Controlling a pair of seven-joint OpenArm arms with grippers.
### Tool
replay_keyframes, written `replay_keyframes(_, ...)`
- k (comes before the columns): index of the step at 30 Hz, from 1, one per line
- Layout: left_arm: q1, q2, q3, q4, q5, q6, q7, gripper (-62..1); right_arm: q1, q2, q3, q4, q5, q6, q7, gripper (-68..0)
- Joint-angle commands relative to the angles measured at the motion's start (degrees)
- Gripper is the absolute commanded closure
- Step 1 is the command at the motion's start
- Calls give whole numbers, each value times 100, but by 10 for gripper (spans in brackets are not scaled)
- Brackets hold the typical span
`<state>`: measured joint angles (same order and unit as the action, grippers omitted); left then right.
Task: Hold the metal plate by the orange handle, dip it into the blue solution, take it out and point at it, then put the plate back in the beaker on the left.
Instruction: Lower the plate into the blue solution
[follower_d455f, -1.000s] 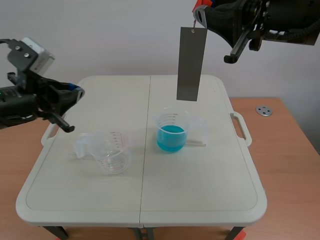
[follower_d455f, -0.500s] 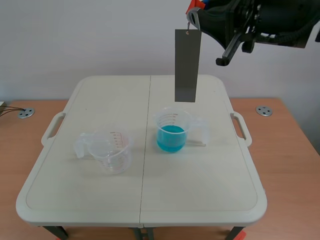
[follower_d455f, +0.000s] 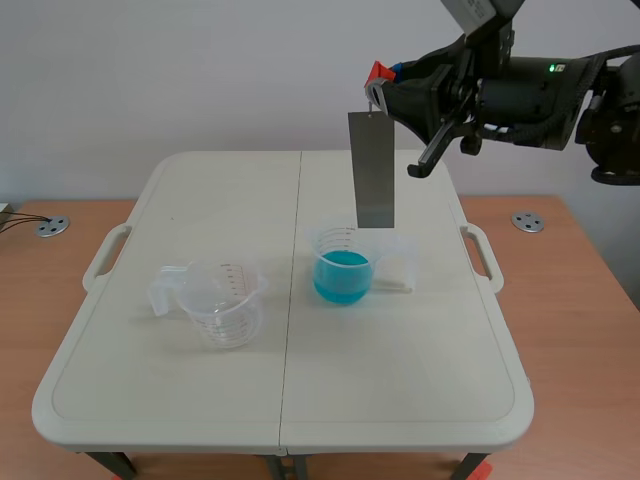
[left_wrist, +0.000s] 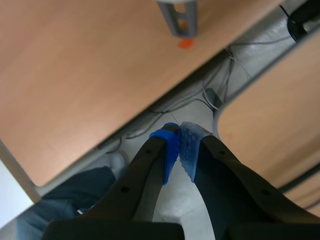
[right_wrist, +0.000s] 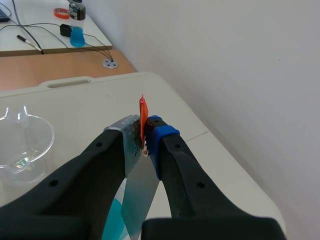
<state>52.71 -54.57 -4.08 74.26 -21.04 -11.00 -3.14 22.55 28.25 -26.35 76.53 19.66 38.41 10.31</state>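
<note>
The right arm's fingers (right_wrist: 162, 134) pinch the orange handle (follower_d455f: 376, 72). The metal plate (follower_d455f: 372, 170) hangs upright, its lower end at the rim of the blue-solution beaker (follower_d455f: 343, 268), mid-worktop (follower_d455f: 400, 380). The empty beaker (follower_d455f: 225, 302) to its left has red graduations too small to read. The left arm's fingers (left_wrist: 167, 146) are pressed together.

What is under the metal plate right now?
The clear beaker of blue solution stands below it on the table. In the right wrist view the plate covers part of the solution.

No readable text, no legible numbers
</note>
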Motion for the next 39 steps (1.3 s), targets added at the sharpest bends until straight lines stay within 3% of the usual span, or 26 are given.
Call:
replay_keyframes(1, 131, 28, -2, 44, -17, -7, -52, -27, 240, 59, -20, 2, 28, -22, 177, -15)
replay_keyframes(11, 857, 28, -2, 44, -20, -28, -227, -27, 321, -205, -94, -452, -201, -20, 317, -15)
replay_keyframes(33, 868, 57, 0, 44, -42, -28, -216, -27, 330, -542, -164, -1110, -439, 44, 514, -15)
replay_keyframes(39, 868, 59, 0, 44, -42, -28, -179, -27, 330, -717, -219, -1493, -719, 48, 675, -15)
